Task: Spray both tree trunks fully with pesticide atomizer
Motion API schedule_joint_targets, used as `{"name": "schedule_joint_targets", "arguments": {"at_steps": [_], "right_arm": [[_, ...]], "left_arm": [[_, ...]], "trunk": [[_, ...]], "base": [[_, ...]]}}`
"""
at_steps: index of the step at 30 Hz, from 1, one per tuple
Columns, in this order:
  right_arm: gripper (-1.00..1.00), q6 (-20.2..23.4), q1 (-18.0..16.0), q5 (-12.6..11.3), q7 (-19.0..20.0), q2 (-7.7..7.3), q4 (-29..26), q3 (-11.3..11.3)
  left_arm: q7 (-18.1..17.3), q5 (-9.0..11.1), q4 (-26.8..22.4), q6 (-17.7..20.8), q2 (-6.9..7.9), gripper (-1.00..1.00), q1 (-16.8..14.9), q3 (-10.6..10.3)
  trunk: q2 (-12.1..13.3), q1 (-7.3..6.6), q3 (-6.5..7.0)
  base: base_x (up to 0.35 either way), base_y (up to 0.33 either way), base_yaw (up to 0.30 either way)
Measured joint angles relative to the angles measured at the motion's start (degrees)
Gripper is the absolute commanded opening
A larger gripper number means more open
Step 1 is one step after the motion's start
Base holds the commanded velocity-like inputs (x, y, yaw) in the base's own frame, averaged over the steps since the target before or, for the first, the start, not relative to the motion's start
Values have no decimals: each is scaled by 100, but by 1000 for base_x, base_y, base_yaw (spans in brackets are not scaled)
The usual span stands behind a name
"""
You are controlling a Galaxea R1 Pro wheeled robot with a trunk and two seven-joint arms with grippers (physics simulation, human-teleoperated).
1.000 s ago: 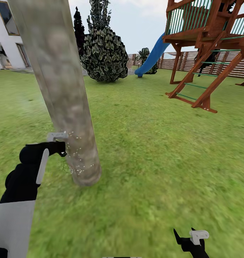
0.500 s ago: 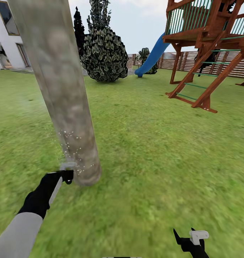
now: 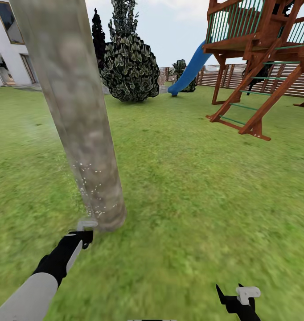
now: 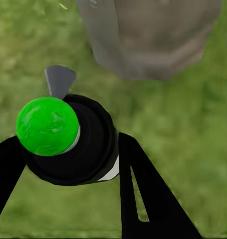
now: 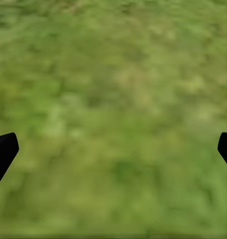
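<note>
Pesticide atomizer point(image 4: 68, 139) sits clamped in my left gripper point(image 4: 73, 164), its black jaws pressed against either side of a round, glossy black body topped with a bright green ball and a small grey spout. From the head camera I see that gripper point(image 3: 83, 234) low over the grass, just beside the foot of the tree trunk point(image 3: 76, 111), the pale nozzle end pointing at the bark. The trunk is a thick, smooth column, mottled grey-tan, leaning slightly, and its lower stretch is speckled with fine white droplets. Through the left wrist camera the trunk's base point(image 4: 153, 40) shows as a blunt, rounded stump shape against blurry green lawn point(image 3: 192, 187). My right gripper point(image 3: 236, 298) hangs low near the view's edge, well apart from the tree; its wrist camera shows two black fingertips point(image 5: 4, 149) far apart with nothing but soft, patchy grass between them, so those jaws are wide and hold nothing. Farther back stand a dense bush of jagged dark leaves point(image 3: 129, 67), a reddish wooden play tower point(image 3: 259, 53) with a blue slide point(image 3: 190, 71), a slatted brown fence point(image 3: 277, 80) and a white house point(image 3: 9, 49).
</note>
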Motion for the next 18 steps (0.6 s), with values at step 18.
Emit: {"name": "schedule_joint_targets", "arguments": {"at_steps": [18], "right_arm": [[100,0,-1,0,0,-5,-4,-1]], "left_arm": [[151,39,137,-351,-284,-100,136,33]], "trunk": [[0,-1,1]], "base": [[50,-256,131]]}}
